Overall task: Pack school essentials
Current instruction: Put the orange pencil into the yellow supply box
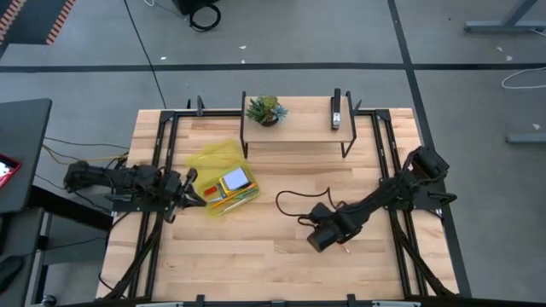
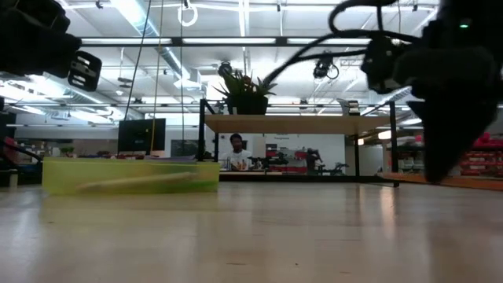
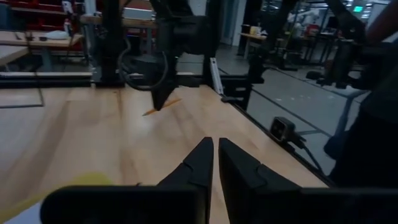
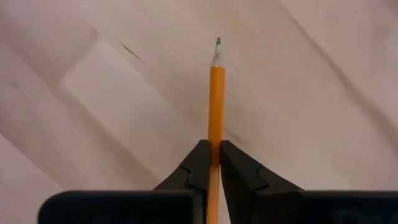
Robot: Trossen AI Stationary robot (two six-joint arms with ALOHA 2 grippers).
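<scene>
Overhead looks down, low looks level, 2 wrist cameras close; all share the table (image 1: pixel 256 256).

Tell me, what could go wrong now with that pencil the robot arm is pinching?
1. The right gripper pinches the orange pencil near its middle, so both ends poke out. It might swivel or slip on the way.
2. The yellow pouch already looks full of supplies, so the sharp tip could catch on its edge instead of sliding in.
3. The left gripper sits shut right beside the pouch, so the arms could bump there.
</scene>
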